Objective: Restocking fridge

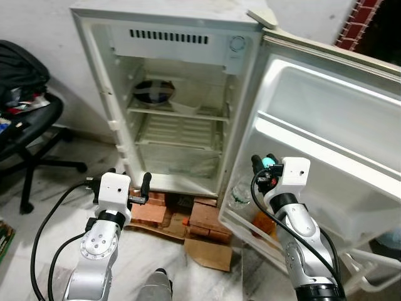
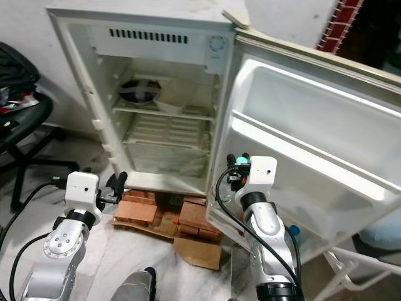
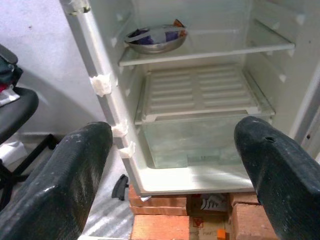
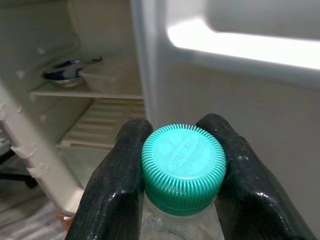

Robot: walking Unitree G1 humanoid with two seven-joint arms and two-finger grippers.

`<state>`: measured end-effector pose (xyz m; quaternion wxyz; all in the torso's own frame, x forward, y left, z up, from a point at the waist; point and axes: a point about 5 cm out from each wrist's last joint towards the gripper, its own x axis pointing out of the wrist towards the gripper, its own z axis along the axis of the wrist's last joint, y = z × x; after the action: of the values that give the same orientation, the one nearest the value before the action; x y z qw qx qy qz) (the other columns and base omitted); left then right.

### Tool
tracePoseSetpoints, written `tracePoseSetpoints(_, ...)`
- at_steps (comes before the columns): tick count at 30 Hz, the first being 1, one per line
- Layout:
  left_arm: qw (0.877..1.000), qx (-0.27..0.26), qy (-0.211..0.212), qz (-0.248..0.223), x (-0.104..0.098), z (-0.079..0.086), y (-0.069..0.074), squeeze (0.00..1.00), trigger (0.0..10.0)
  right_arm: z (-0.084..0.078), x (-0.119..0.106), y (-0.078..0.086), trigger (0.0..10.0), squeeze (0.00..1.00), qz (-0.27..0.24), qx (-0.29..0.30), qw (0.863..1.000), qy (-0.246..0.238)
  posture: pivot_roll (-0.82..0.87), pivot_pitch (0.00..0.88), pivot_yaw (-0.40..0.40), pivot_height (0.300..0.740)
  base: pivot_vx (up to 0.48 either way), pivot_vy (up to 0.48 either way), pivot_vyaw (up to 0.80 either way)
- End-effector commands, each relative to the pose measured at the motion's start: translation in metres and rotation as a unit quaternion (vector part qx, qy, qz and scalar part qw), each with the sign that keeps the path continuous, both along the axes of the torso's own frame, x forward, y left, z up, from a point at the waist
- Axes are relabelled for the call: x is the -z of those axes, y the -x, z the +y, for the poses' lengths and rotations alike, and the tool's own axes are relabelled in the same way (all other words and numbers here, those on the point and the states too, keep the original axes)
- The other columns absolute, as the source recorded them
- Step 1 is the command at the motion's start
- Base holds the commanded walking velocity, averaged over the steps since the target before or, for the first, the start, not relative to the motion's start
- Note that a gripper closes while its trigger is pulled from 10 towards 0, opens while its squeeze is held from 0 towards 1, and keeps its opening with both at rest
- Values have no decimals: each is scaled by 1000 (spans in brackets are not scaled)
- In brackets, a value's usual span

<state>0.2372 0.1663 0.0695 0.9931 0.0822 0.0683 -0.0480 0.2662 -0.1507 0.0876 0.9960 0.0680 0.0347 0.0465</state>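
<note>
1. Our right gripper (image 4: 182,170) clamped the bottle (image 1: 240,191) by its teal cap (image 4: 183,165), just beside the fridge (image 1: 182,94) door's (image 1: 326,144) lower shelf.
2. Our left gripper (image 3: 175,170) stood spread wide, holding nothing, facing the fridge's bottom compartment.
3. A steel bowl (image 3: 156,40) sat on the fridge's upper shelf.

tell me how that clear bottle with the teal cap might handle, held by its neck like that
The bottle is pinched just under its ribbed teal cap by the right end effector, so it probably hangs and may swing. The clear plastic looks thin, likely squashy lower down. Set on the door shelf, it could tip.
</note>
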Motion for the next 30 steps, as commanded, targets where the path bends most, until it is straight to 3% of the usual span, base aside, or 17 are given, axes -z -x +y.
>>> tracePoseSetpoints(1,1000,14,5,6,2,-4,-2,0,10000,-6,-5,-2,10000,0,-13,19,1000,-4,65,9,-55,740,0,0,0)
tracePoseSetpoints(10,999,32,14,-1,0,-12,-8,0,10000,-9,-12,-13,10000,0,-27,26,999,3,60,6,-64,740,0,0,0)
tracePoseSetpoints(23,999,30,10,2,2,-12,-5,0,10000,-7,-10,-7,10000,0,-22,13,1000,2,54,13,-68,740,0,-244,0)
tracePoseSetpoints(30,999,24,20,-5,1,-11,-6,0,10000,-6,-10,-7,10000,0,-21,9,1000,1,54,17,-66,740,0,0,0)
